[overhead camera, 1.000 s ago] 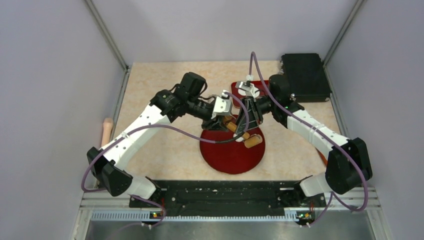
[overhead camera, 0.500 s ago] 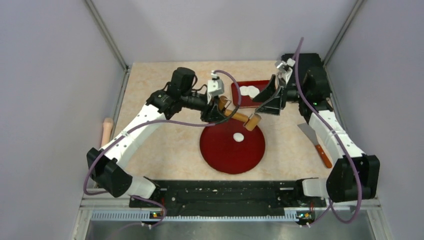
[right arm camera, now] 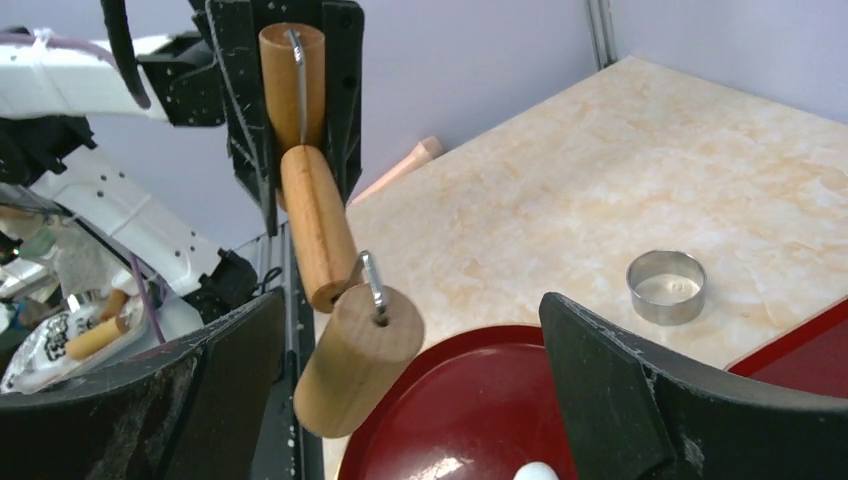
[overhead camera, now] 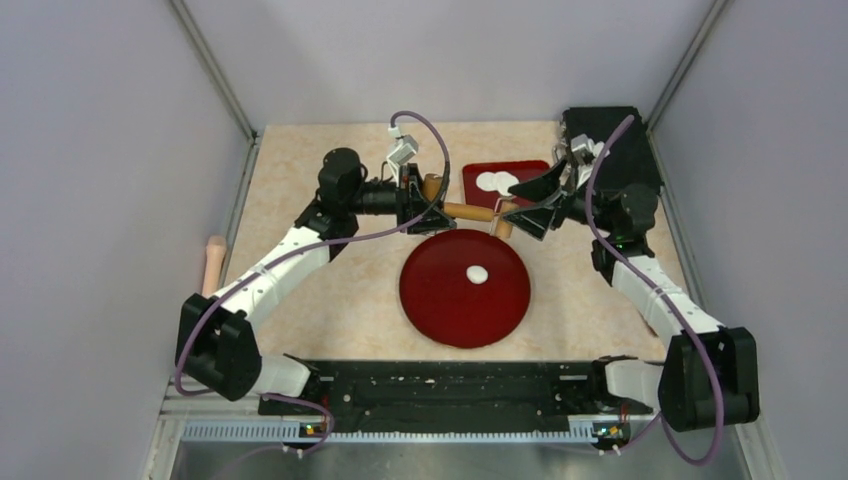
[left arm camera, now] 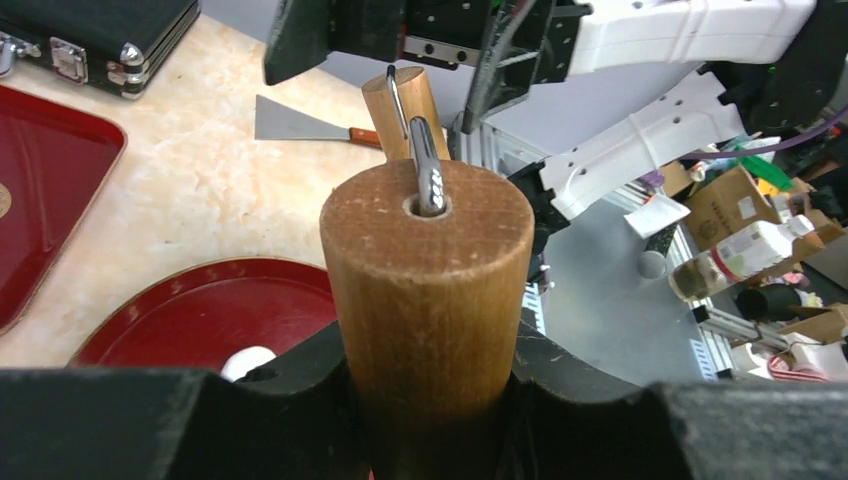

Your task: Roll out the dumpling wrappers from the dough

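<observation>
My left gripper point(overhead camera: 418, 200) is shut on one wooden handle point(left arm camera: 430, 270) of the rolling pin point(overhead camera: 468, 211) and holds it in the air behind the round red plate point(overhead camera: 440, 310). The pin's other handle point(right arm camera: 355, 355) droops free between the wide-apart fingers of my right gripper point(overhead camera: 525, 207), closer to the left finger and touching neither. The dough point(overhead camera: 477, 274) is a small white lump lying on the plate. Three round white dumpling wrappers point(overhead camera: 495, 182) rest on the red tray point(overhead camera: 530, 168) behind.
A small metal ring point(right arm camera: 666, 286) sits on the table beyond the plate. A black case point(overhead camera: 612, 150) stands at the far right and a spatula point(left arm camera: 300, 122) lies on the right. A second wooden pin point(overhead camera: 213, 262) lies by the left wall.
My right gripper has opened and let go of the rolling pin handle. My left arm has lifted the pin back off the plate, uncovering the dough lump.
</observation>
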You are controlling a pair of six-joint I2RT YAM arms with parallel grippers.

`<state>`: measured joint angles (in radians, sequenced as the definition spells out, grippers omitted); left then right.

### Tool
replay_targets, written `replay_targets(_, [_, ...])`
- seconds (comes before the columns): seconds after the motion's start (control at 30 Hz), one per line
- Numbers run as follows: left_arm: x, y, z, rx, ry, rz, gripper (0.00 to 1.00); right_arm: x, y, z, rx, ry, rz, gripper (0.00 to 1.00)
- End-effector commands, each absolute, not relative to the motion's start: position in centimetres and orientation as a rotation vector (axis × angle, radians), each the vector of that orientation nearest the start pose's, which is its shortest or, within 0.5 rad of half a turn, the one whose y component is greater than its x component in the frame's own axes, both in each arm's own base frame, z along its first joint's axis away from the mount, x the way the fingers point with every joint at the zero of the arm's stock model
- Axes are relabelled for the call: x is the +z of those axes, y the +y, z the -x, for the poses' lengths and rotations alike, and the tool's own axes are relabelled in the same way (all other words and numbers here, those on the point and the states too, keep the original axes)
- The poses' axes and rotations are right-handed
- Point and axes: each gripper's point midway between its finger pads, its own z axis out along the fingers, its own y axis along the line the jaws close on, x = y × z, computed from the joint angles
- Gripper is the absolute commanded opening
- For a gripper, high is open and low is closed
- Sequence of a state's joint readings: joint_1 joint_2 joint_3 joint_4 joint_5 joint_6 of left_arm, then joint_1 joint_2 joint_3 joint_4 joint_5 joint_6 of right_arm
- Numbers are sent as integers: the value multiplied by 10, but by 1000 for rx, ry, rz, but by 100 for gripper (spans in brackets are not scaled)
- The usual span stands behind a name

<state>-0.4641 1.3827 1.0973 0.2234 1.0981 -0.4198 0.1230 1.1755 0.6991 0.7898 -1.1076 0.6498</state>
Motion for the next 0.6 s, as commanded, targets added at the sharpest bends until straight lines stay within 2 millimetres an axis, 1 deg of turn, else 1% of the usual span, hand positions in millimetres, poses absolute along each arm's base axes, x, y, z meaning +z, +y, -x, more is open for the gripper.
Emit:
replay_targets(0.0, [361, -301, -231, -1541, 1367, -979, 0, 331, 211, -280, 1360, 1325, 636, 96])
replay_targets(0.13, [353, -303, -237, -1550, 1375, -938, 0, 322, 229, -266, 1475, 1341, 670, 93])
replay_targets(0.23, [347, -305, -242, -1552, 1387, -918, 0, 313, 248, -255, 1502, 1363, 728, 92])
replay_targets(0.33, [343, -306, -245, -1553, 1397, -911, 0, 313, 260, -247, 1519, 1359, 758, 90])
replay_targets(0.43, [341, -307, -247, -1555, 1406, -903, 0, 311, 267, -246, 1538, 1376, 758, 84])
replay_targets(0.53, [337, -309, -248, -1559, 1414, -901, 0, 310, 268, -249, 1544, 1389, 736, 71])
replay_targets(0.57, [336, -309, -248, -1558, 1415, -904, 0, 310, 269, -250, 1548, 1393, 732, 70])
